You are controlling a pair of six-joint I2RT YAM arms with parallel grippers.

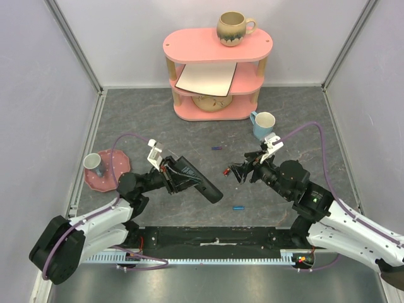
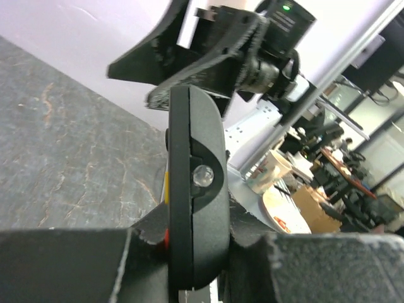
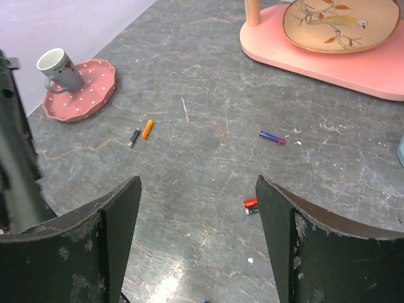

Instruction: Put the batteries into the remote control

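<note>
The remote control point(image 1: 208, 189) is gripped in the clenched left claw point(image 1: 180, 172) above the near-left part of the tabletop point(image 1: 297, 126), while the right claw point(image 3: 197, 183) is held released and empty opposite it, and a purple battery point(image 3: 272, 137) is seen lying near the middle, toward the far edge.

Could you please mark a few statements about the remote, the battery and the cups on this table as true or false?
1. The left gripper is shut on the slim black remote control. True.
2. The right gripper holds the dark purple battery. False: its jaws stand open and empty, and the battery lies on the grey table.
3. A brown ceramic mug stands on top of the pink shelf. True.
4. The pale blue mug sits on the pink dotted plate. False: it stands on the table beside the shelf; a grey cup sits on the plate.
</note>
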